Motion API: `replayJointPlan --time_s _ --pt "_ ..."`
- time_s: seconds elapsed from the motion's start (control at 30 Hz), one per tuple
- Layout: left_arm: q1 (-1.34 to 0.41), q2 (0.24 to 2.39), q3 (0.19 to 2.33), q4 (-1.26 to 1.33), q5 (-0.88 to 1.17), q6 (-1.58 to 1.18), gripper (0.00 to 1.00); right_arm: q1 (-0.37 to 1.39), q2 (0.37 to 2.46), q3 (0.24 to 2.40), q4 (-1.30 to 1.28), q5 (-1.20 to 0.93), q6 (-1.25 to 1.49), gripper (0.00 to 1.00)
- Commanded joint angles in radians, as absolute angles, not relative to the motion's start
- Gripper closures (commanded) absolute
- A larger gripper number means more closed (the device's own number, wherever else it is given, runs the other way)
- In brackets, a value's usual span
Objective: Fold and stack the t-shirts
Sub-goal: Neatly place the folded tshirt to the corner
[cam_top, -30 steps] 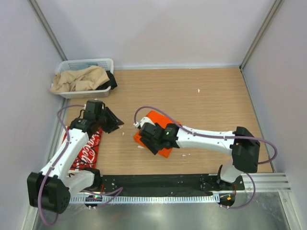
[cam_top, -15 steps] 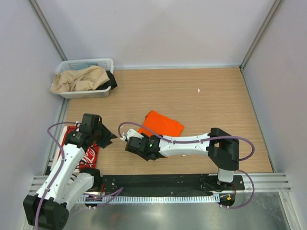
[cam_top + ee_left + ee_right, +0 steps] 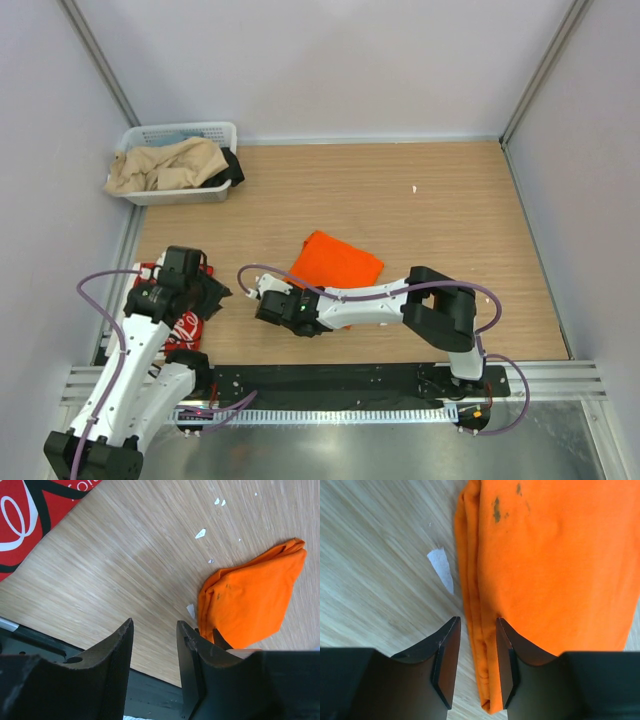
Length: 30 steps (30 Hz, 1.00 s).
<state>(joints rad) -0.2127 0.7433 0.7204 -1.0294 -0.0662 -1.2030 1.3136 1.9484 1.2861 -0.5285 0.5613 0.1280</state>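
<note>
Now the red shirt (image 3: pixel 25 510) with white writing lies at the left edge of the table (image 3: pixel 430 200), partly under the left arm. The left end effector (image 3: pixel 152 630) hangs over bare wood just beside it, fingers a little apart with nothing between them. Close to it, the right end effector (image 3: pixel 477 625) is low over the near edge of the folded orange shirt (image 3: pixel 560 555), near the middle of the table. Its fingers are a little apart too, and I cannot tell if they touch the cloth. I think the job now is to lift the orange shirt onto the red one. To do that well, the fingers should pinch all the layers at once, or the fold may fall open. The left arm is over the red shirt, so it should move away first. Far off in the back left corner, a white basket (image 3: pixel 150 133) holds tan cloth (image 3: pixel 165 165). Small white scraps (image 3: pixel 441 567) lie on the wood by the orange shirt.
</note>
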Motion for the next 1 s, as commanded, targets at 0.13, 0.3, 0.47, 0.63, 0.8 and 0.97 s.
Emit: replayJointPlan --time_s 0.13,0.3,0.47,0.63,0.8,0.97 --pt "-0.206 0.758 0.738 -1.045 -0.104 -1.255 0.58 1.299 1.941 1.252 -0.445 0.618 0.074 0.63" --pt "-0.206 0.773 0.73 -1.051 -0.1 -1.313 0.55 1.295 1.94 1.22 -0.405 0.589 0.06 0.69" --pt "-0.206 0.736 0.703 -1.032 -0.097 -1.397 0.43 1.295 1.948 1.184 -0.374 0.597 0.051 0.77" --pt "-0.202 0.758 0.687 -0.983 -0.057 -1.39 0.39 1.269 1.93 1.158 -0.357 0.585 0.049 0.89" --pt "-0.201 0.787 0.611 -0.742 0.115 -1.358 0.26 1.223 1.835 1.138 -0.35 0.494 0.049 0.98" --pt "-0.201 0.842 0.555 -0.549 0.21 -1.376 0.22 1.174 1.77 1.112 -0.333 0.353 0.037 0.99"
